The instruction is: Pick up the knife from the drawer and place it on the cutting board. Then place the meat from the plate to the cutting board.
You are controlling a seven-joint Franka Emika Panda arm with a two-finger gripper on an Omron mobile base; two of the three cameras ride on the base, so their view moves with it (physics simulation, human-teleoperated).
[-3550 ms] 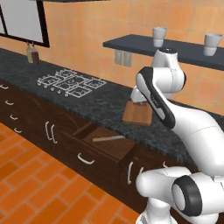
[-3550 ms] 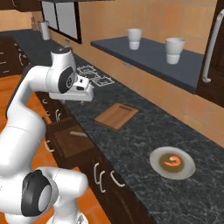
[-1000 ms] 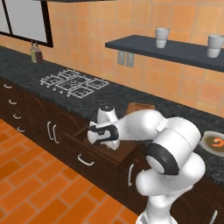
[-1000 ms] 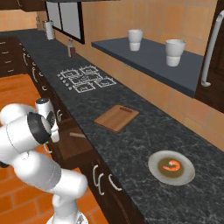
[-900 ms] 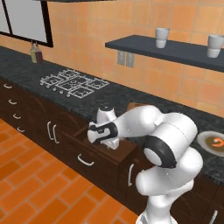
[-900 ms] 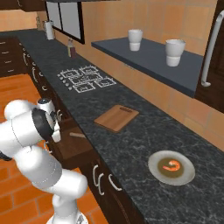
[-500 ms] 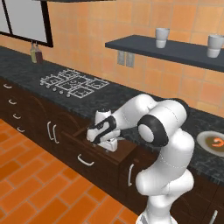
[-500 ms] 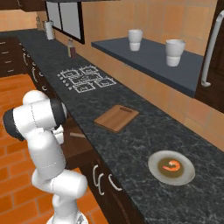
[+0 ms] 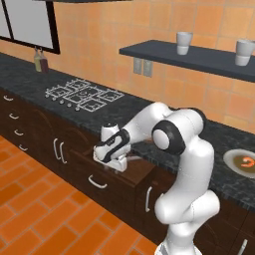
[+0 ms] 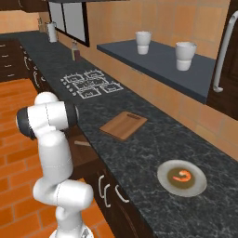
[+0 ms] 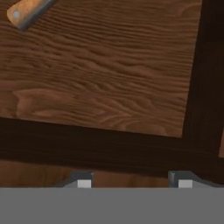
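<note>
Left base view: the claw (image 9: 115,160) hangs low over the open drawer (image 9: 133,175).

Right base view: a bit of the knife (image 10: 82,143) lies in the drawer, beside the arm.

Hand view: the knife handle sits at the far left corner, slanting away. The tips hold nothing; I cannot tell how wide they are.

Low over the drawer (image 11: 109,87) with the gripper (image 11: 131,183): bare wooden floor ahead, free to travel. Dark drawer walls close beside the fingertips (image 11: 84,182) and along one side. Knife (image 11: 26,11) handle end lying well ahead, off to a far corner.
</note>
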